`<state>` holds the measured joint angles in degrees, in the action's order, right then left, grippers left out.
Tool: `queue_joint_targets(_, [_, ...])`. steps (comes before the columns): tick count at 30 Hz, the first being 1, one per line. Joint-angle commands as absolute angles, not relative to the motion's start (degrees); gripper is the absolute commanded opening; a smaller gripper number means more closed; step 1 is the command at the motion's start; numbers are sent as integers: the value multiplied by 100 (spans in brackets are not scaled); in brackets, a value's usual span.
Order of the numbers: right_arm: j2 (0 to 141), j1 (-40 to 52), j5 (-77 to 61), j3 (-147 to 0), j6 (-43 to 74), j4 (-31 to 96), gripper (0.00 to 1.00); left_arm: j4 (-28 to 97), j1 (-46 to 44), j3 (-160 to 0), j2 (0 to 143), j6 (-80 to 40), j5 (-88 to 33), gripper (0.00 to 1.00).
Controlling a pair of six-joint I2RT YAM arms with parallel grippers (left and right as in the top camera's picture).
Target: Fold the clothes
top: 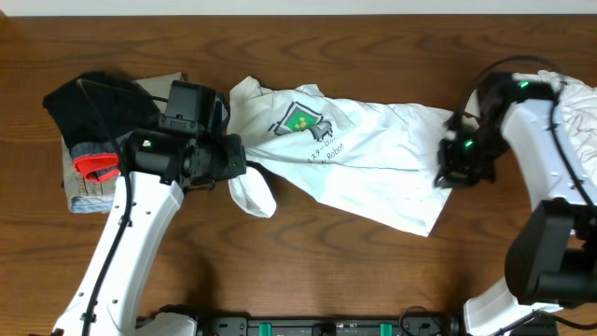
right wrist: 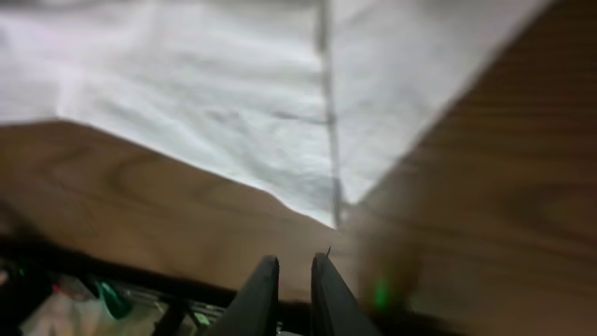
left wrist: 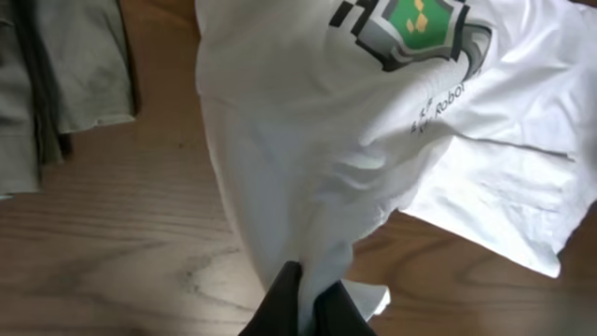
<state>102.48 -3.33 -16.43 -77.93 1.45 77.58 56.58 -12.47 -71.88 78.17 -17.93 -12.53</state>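
Observation:
A white T-shirt (top: 364,163) with a green-and-black chest print lies spread and rumpled across the middle of the wooden table (top: 326,271). My left gripper (top: 241,161) is shut on a fold at its left side. In the left wrist view the white T-shirt cloth (left wrist: 308,149) rises from between the black fingers of that gripper (left wrist: 306,285). My right gripper (top: 450,170) hovers at the shirt's right edge. Seen from its wrist, the right gripper (right wrist: 294,263) has its jaws a narrow gap apart and empty, just short of the T-shirt hem corner (right wrist: 322,201).
A pile of clothes sits at the far left: a black piece (top: 84,101), a grey piece with red trim (top: 95,168) and a khaki piece (top: 166,84), the last also in the left wrist view (left wrist: 70,70). More white garments (top: 578,103) lie at the right edge.

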Motion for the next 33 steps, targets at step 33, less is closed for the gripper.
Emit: queue_joint_targets(33, [10237, 121, -1350, -6580, 298, 4921, 28, 5653, -1229, -7242, 7846, -1649, -1085, 6])
